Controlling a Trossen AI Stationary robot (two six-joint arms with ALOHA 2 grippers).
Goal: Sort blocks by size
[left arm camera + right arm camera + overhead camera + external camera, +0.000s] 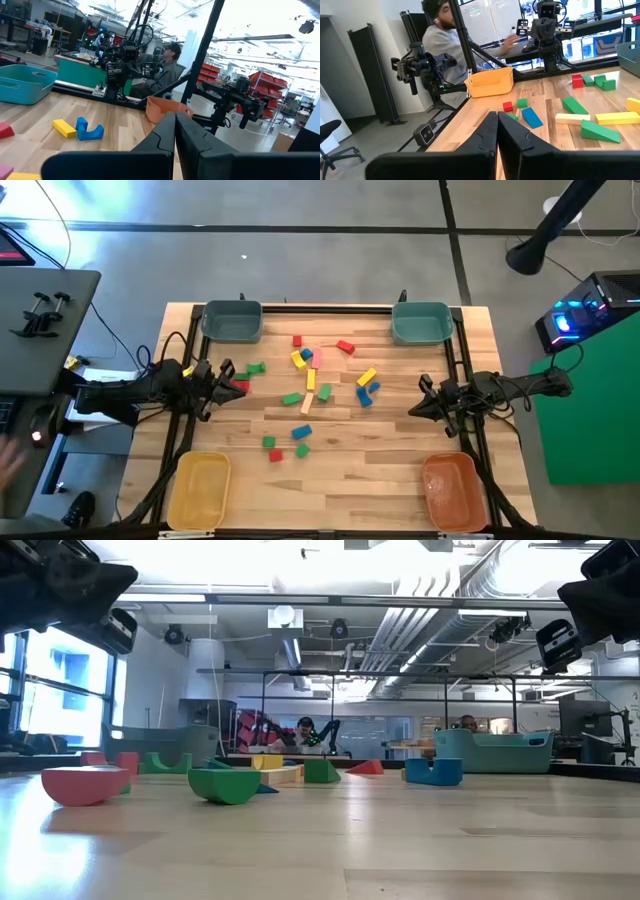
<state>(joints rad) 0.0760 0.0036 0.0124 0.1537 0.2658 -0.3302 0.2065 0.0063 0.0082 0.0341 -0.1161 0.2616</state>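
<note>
Crowding was the main risk as things stood: the blocks (pixel 310 385) lay scattered across the middle of the table (pixel 400 460), several touching or just beside one another near the centre, so fingers lowered onto one piece would likely have nudged a neighbour or caught two at once. A second risk was misjudging size, since cubes, bars and wedges were mixed and no bin yet held anything visible.

Both arms waited at the table's sides. The left gripper (pixel 226 376) hung at the left edge, fingers pressed together and empty, with a red block (pixel 240 387) and a green block (pixel 256 368) well below it; opening there would have touched neither one. The right gripper (pixel 418 406) sat at the right edge, fingers also together and holding nothing, well apart from the nearest piece, a blue arch (pixel 367 393).

Among the longer pieces, the tan bar (pixel 310 379) ran roughly toward the far and near edges of the table, while the yellow bar (pixel 366 377) lay diagonally. Grasping either along its length instead of across it would probably have let it twist or slip.
</note>
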